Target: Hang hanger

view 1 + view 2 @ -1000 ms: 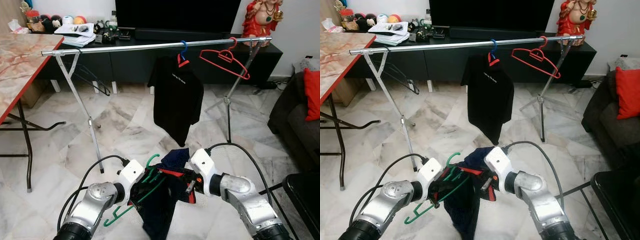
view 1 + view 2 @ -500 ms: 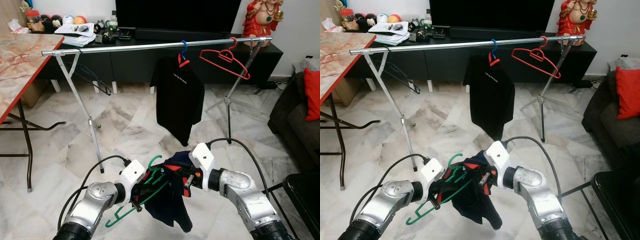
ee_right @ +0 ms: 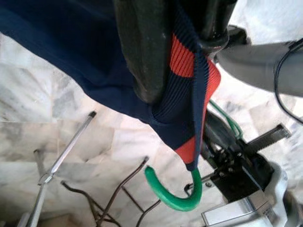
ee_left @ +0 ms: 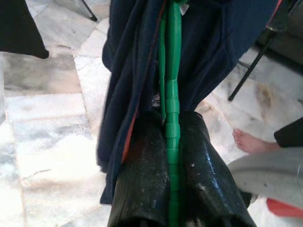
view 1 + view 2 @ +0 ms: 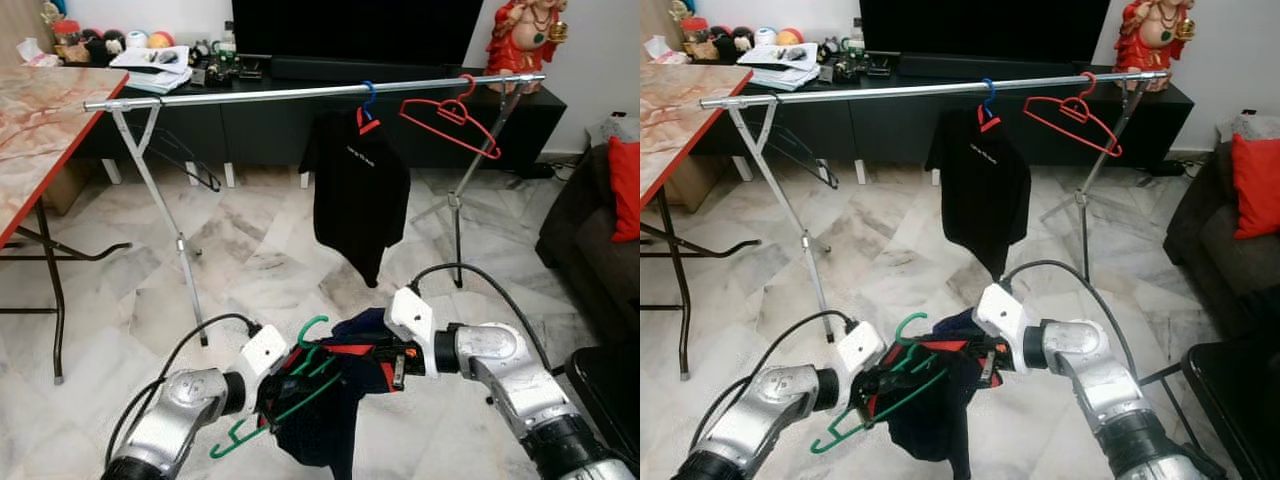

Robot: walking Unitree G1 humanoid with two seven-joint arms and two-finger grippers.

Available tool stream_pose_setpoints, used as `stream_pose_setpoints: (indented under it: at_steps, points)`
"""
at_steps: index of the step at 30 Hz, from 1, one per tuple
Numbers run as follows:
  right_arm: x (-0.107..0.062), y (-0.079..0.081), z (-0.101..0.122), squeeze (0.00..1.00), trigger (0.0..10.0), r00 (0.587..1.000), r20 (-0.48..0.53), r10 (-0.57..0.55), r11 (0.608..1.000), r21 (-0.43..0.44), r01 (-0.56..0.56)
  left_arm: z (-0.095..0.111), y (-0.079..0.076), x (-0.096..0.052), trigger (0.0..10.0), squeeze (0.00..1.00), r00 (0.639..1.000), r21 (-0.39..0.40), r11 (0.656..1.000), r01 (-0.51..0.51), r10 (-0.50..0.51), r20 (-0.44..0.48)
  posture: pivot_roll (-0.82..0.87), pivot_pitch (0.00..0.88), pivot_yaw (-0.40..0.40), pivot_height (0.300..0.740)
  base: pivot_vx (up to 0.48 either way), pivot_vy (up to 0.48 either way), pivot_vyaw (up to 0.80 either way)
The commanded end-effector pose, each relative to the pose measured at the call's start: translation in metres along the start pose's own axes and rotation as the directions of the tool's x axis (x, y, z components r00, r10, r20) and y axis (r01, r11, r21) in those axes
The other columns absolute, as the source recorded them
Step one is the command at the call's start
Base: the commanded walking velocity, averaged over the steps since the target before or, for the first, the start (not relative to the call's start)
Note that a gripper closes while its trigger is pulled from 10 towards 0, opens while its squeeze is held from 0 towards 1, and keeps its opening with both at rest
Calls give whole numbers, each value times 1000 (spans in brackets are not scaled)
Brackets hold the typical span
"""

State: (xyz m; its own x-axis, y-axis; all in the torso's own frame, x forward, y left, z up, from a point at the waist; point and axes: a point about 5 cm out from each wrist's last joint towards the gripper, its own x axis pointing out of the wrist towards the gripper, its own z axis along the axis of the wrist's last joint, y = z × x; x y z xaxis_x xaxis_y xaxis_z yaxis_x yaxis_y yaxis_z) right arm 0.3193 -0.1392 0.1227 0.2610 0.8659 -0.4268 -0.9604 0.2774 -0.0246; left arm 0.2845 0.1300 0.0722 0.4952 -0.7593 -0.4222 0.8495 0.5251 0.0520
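Observation:
A green plastic hanger (image 5: 300, 392) is clamped between the fingers of my left gripper (image 4: 170, 118), low in front of me, hook (image 5: 312, 325) up. A navy shirt (image 5: 322, 425) with a red-trimmed collar (image 3: 187, 61) is draped over it and sags below. My right gripper (image 5: 388, 356) is shut on that collar just right of the hook. The steel clothes rail (image 5: 250, 96) runs across the room beyond. It carries a black shirt (image 5: 360, 195) on a blue hanger and a bare red hanger (image 5: 450, 115).
A marble-topped table (image 5: 40, 110) stands at the left and a dark sofa with a red cushion (image 5: 622, 185) at the right. A black stool (image 5: 605, 385) is by my right arm. A person's bare foot (image 4: 248, 141) rests on the tiled floor nearby.
My right gripper has drawn the collar slightly to the right, and the shirt has shifted on the hanger. The left gripper still holds the hanger at about the same height.

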Motion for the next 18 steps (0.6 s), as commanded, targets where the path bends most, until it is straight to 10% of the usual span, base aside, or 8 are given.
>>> stream_pose_setpoints:
  at_steps: [1,13,14,15,16,18]
  points:
    - [-3,-4,7,0,10000,999,27,29,1000,-3,-29,7,-4,0,10000,0,999,77,997,23,-25,32,26,104,-76,740,0,0,0]
    - [1,-8,21,0,10000,985,150,81,994,64,-91,8,-6,0,10000,0,999,103,994,21,-26,47,27,108,-87,740,0,0,0]
    - [1,-9,20,424,10000,986,141,88,994,58,-97,7,-6,1,10000,0,999,101,995,23,-28,47,26,110,-88,740,0,0,0]
    - [1,-9,20,424,10000,986,141,88,994,58,-97,7,-6,1,10000,0,999,101,995,23,-28,47,26,110,-88,740,0,0,0]
    - [1,-9,21,1000,10000,985,141,94,993,55,-103,6,-6,1,10000,0,999,99,995,21,-26,47,26,110,-88,740,0,0,0]
    - [1,-9,21,1000,10000,985,139,99,993,50,-107,5,-6,2,10000,0,999,97,995,17,-21,48,24,110,-89,740,0,0,0]
